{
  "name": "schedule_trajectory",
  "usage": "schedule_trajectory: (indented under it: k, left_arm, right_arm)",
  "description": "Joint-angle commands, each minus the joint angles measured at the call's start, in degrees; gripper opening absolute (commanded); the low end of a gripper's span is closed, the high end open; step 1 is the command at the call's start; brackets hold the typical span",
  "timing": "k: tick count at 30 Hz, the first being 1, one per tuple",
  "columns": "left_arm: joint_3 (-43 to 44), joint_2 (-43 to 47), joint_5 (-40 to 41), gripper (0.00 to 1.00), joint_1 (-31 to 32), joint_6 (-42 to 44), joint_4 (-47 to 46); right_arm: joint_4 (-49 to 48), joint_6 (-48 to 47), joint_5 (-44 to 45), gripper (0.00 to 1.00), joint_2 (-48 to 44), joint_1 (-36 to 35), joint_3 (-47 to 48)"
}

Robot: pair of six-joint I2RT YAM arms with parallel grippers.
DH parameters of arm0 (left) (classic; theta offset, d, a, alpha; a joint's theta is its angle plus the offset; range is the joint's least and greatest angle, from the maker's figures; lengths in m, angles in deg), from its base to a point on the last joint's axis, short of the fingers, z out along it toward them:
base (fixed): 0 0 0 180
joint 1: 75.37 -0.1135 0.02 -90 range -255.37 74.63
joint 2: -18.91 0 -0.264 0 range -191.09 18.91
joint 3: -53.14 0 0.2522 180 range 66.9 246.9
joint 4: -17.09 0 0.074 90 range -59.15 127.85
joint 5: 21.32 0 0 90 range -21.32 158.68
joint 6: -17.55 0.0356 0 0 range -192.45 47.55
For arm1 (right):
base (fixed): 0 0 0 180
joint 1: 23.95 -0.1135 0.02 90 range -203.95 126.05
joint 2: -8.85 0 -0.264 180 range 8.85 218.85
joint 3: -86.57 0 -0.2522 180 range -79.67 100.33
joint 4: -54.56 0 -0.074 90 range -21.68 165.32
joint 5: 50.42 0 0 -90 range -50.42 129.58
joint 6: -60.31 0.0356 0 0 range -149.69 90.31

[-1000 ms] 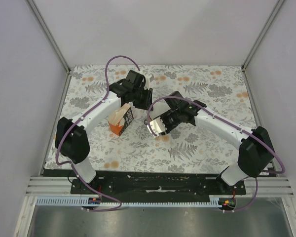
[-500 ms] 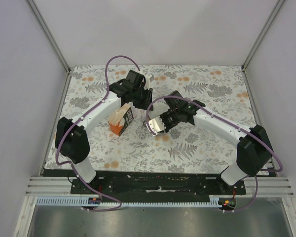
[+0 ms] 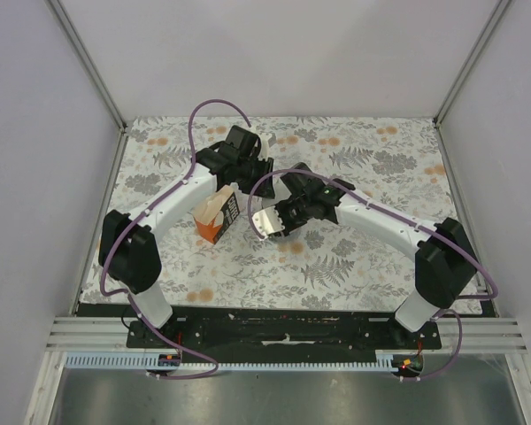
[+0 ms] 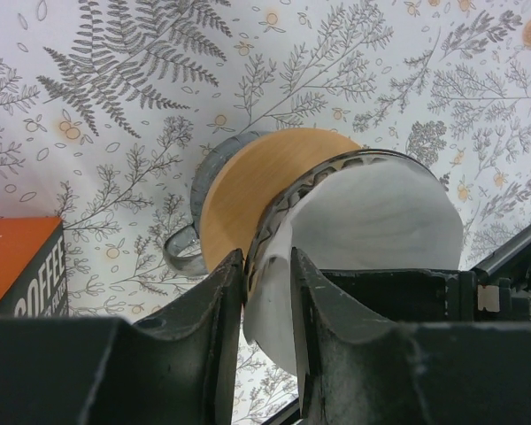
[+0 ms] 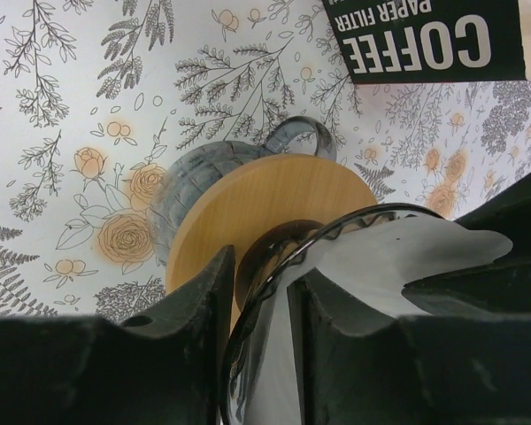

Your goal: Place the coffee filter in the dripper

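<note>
Nearest the lens, the left end effector [image 4: 267, 258], jaws nearly together, nips the rounded edge of the coffee filter [image 4: 380, 221] against the rim of the dripper [image 4: 288, 202]. The right end effector [image 5: 261, 270] straddles the same rim nearly closed, its grip impossible to judge. The paper, seated in the cone, looks feather-light, limp and easily creased, best taken at that top edge. Beyond: wooden collar [image 4: 248, 186], glass jug [image 4: 203, 173], floral worktop [image 4: 115, 133].

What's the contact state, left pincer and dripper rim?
Touching. Left wrist view shows the left pincer clamped over the dripper rim, one finger outside, the other against the coffee filter inside.
</note>
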Motion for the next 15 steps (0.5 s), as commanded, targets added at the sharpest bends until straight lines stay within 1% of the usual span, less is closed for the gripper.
schedule_trajectory:
  k: [1,5,7,8,9,10,12,15]
  left_arm:
    - [1.17,0.67,-0.6,0.34,0.12,-0.05,-1.17]
    - [1.26,0.59,-0.77,0.34,0.12,-0.14,-1.17]
    - [1.17,0.5,-0.77,0.34,0.12,-0.14,-1.17]
    - [1.17,0.59,-0.77,0.34,0.12,-0.05,-1.17]
    - [1.17,0.59,-0.68,0.34,0.12,-0.05,-1.17]
    - [1.17,0.59,-0.6,0.34,0.12,-0.05,-1.17]
    - [1.26,0.76,-0.42,0.34,0.21,0.04,-1.17]
    - [1.52,1.03,-0.42,0.34,0.12,0.3,-1.17]
  right_arm:
    - [0.31,2.62,2.36,0.32,1.93,-0.44,1.67]
    - [0.84,3.06,2.36,0.19,1.59,-0.44,1.67]
    - [0.93,3.15,2.71,0.18,1.41,-0.35,1.59]
    - [1.01,3.33,2.88,0.2,1.32,-0.44,1.59]
    - [0.84,3.68,3.15,0.28,1.23,-0.53,1.59]
    - [0.66,4.03,3.32,0.39,1.06,-0.53,1.5]
    - [0.49,4.03,3.76,0.54,0.45,-0.53,1.06]
    - [0.05,3.77,4.73,0.64,-1.22,-0.53,0.18]
